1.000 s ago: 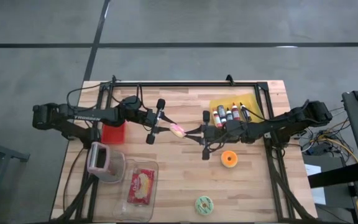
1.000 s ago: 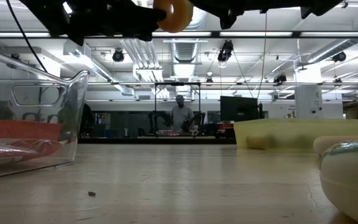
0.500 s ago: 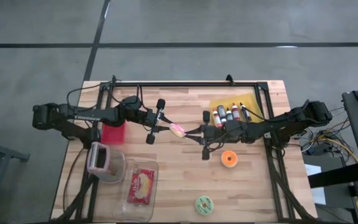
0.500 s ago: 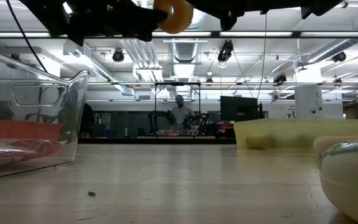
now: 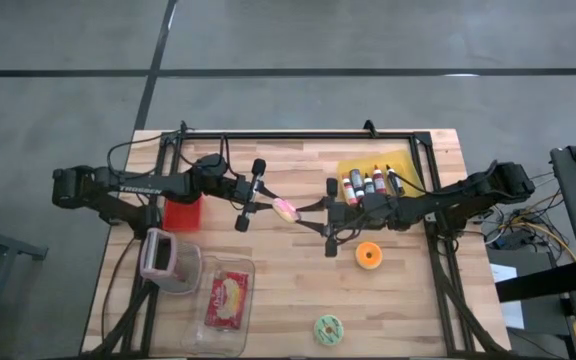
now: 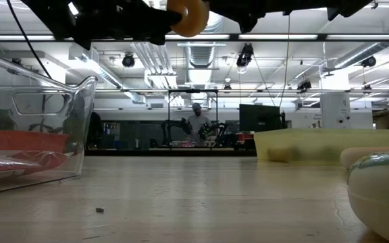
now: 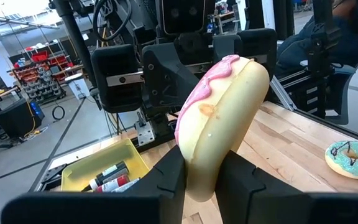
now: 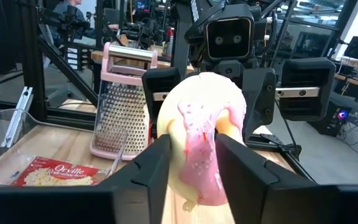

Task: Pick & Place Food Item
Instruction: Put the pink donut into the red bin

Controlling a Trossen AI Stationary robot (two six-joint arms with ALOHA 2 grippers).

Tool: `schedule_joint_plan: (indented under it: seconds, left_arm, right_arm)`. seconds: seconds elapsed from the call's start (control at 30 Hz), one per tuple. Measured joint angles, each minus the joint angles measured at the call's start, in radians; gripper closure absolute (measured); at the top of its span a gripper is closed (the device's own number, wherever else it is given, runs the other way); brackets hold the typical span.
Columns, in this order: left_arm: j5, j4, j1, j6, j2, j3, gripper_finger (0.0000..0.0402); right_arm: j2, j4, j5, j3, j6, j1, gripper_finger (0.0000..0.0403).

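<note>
A pink-frosted donut [image 5: 286, 209] hangs in the air over the middle of the table, between my two grippers, which face each other. My left gripper [image 5: 273, 207] comes from the table's left and is shut on the donut [image 7: 219, 118]. My right gripper [image 5: 301, 210] comes from the right and stands open. Its fingers [image 8: 157, 165] lie close along either side of the donut [image 8: 197, 124]. In the low view the donut [image 6: 189, 17] shows at the top, under both dark arms. My left gripper pinches the donut's lower rim [image 7: 199, 168] between its two fingers, one on the frosted face and one on the plain face. The fingers lie level, coming from the table's left. The donut stands on edge, tilted, clear of the table. My right gripper: I cannot tell whether its fingers touch the donut's sides.
A clear tub [image 5: 230, 270] holding a popcorn bag and a metal grater [image 5: 163, 258] sit near left, with a red box [image 5: 182, 212] behind them. A yellow tray [image 5: 398, 160] of small bottles lies far right. An orange donut [image 5: 369, 255] and a green donut [image 5: 328, 328] lie nearer.
</note>
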Motion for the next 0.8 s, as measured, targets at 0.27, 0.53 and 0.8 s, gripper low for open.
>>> schedule_joint_plan:
  seconds: [0.27,0.53,0.8]
  left_arm:
    - [0.0,-0.003,0.0,0.0,0.0,-0.004,0.033]
    - [0.003,-0.004,0.0,0.001,0.0,-0.003,0.033]
    - [0.003,-0.004,0.0,0.011,0.0,-0.003,0.033]
  right_arm:
    - [0.0,0.0,0.001,0.0,0.02,0.0,0.0207]
    - [0.0,0.0,0.002,0.0,0.035,0.0,0.0155]
    - [0.0,0.0,0.002,0.0,0.037,0.0,0.0119]
